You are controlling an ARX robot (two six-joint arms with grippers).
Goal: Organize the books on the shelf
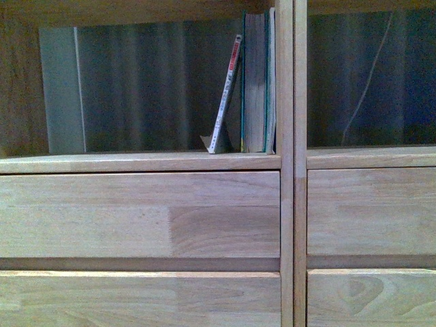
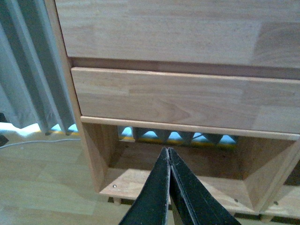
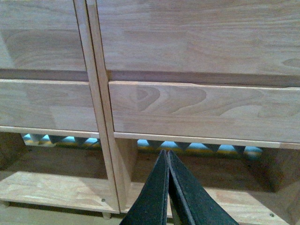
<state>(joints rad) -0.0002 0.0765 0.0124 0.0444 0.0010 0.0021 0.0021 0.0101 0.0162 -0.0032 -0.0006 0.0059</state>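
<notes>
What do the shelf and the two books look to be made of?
Shelf: pale, matte, finger-jointed solid wood, by the visible grain blocks. Thin booklet: likely glossy paper, leaning slightly bowed. Thick book: teal cover, probably card or cloth, with greyish paper page edges.

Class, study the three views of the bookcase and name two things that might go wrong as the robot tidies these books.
1. The thin booklet leans tilted against the thick teal book; a nudge may make it slide flat or fall through the backless shelf.
2. The left gripper and right gripper are both shut and low by the drawers, so each must rise and open before grasping; a shut jaw would likely just push the books.
</notes>
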